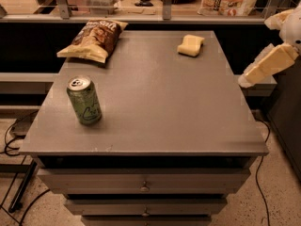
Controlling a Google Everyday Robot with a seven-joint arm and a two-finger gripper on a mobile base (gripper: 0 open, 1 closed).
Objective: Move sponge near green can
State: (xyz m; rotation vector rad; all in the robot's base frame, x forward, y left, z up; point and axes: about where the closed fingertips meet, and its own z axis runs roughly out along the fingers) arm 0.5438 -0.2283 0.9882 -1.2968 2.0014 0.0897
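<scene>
Nothing is done yet. My claw (pixel 268 65) hangs off the right edge of the table (pixel 155 121), clear of everything; it is spread wide open. The sponge (pixel 191 45) lies left of and beyond the claw, well apart from the green can (pixel 84 100) far across the table. A chip bag (pixel 94 39) sits behind the can, and I judge the path open.

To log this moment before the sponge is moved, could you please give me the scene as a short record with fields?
sponge: lying flat, far right part of the table
green can: upright, near left part
chip bag: lying at the far left corner
tool: in the air beyond the table's right edge, touching nothing on it
table: grey, drawers below
task status: sponge and can far apart
</scene>
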